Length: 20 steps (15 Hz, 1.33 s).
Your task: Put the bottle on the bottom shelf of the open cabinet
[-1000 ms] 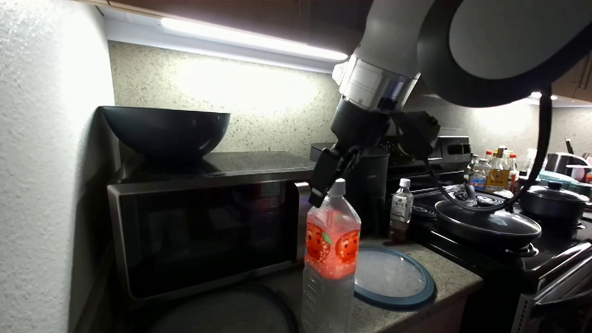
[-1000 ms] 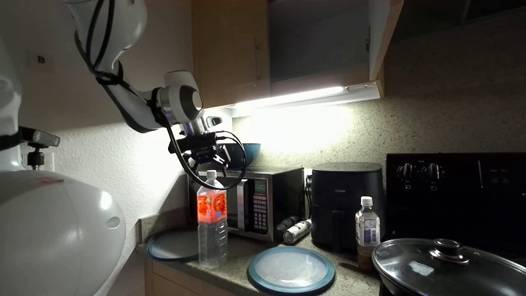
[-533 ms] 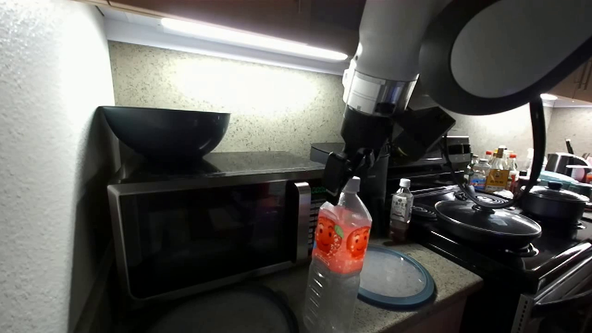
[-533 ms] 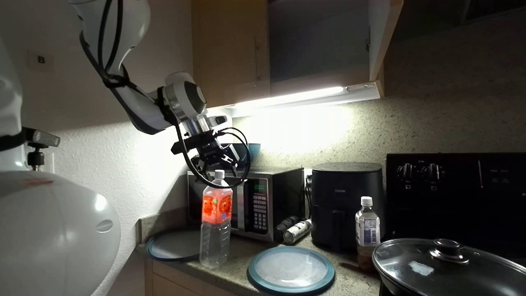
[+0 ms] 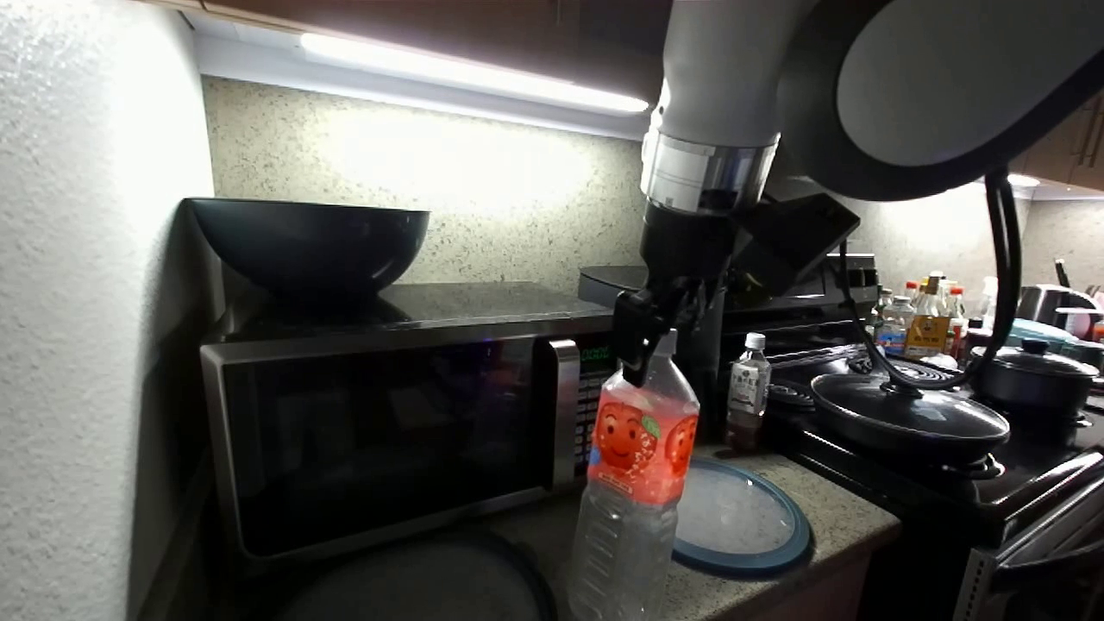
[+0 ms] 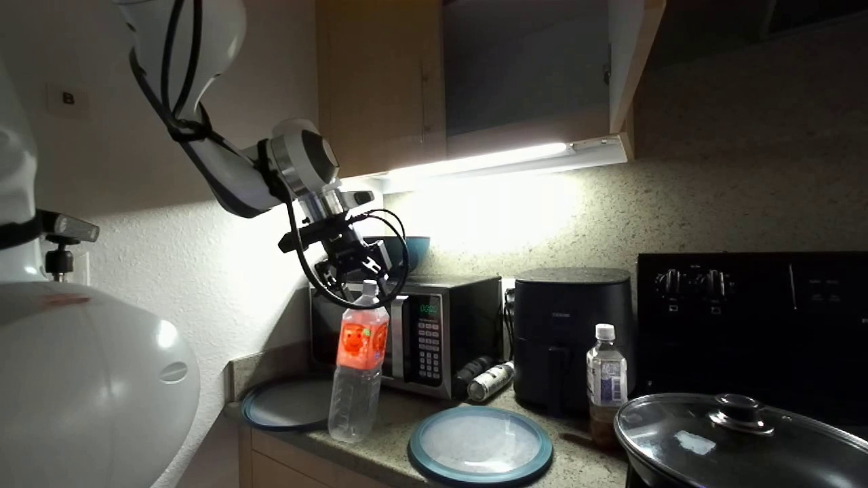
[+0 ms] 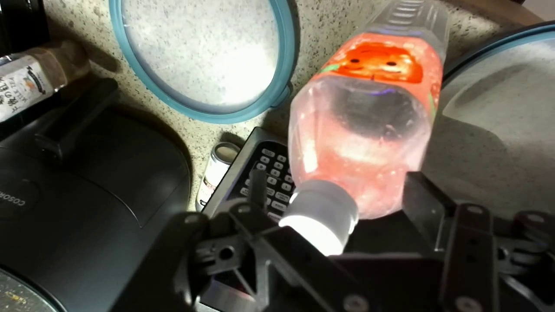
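Note:
The bottle (image 5: 642, 457), clear with a red-orange label and white cap, leans on the counter, its top tipped rightward in both exterior views (image 6: 359, 379). My gripper (image 5: 655, 354) is at the bottle's neck. In the wrist view the gripper (image 7: 340, 197) is open, with the cap and shoulder of the bottle (image 7: 364, 130) between its fingers. The cap is nearer the left finger; the right finger is against or close to the shoulder. The open cabinet (image 6: 529, 68) is above, its door swung out. Its bottom shelf (image 6: 529, 137) shows only as a front edge.
The microwave (image 5: 388, 431) with a dark bowl (image 5: 310, 246) on top stands behind the bottle. A blue-rimmed lid (image 6: 481, 444) and another lid (image 6: 288, 404) lie beside it. An air fryer (image 6: 569, 332), a small bottle (image 6: 607, 379) and a lidded pan (image 6: 739, 440) stand to the right.
My gripper has moved rightward at the bottle's top in both exterior views. The bottle has gone from upright to leaning right, and its label has turned.

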Each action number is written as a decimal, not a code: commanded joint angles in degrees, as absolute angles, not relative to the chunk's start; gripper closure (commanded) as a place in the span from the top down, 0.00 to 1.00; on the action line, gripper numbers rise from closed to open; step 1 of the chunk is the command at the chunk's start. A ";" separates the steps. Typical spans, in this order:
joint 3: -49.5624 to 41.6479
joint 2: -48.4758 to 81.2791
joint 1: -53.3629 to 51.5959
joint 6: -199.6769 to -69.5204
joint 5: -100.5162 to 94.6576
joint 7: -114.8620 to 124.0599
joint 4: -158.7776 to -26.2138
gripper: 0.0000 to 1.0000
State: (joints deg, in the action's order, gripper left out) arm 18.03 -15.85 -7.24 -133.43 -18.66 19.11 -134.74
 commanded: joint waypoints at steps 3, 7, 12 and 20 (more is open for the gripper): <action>17.64 -15.54 -8.36 -132.76 -17.93 18.60 -133.80 0.40; 17.67 -15.56 -8.52 -132.91 -18.01 18.57 -133.40 0.18; 17.44 -16.00 -8.67 -133.57 -17.81 18.60 -133.69 0.12; 15.20 -26.24 -8.22 -135.64 -16.27 19.78 -138.92 0.12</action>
State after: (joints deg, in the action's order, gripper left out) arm 16.64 -18.41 -8.30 -133.70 -18.23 19.11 -134.06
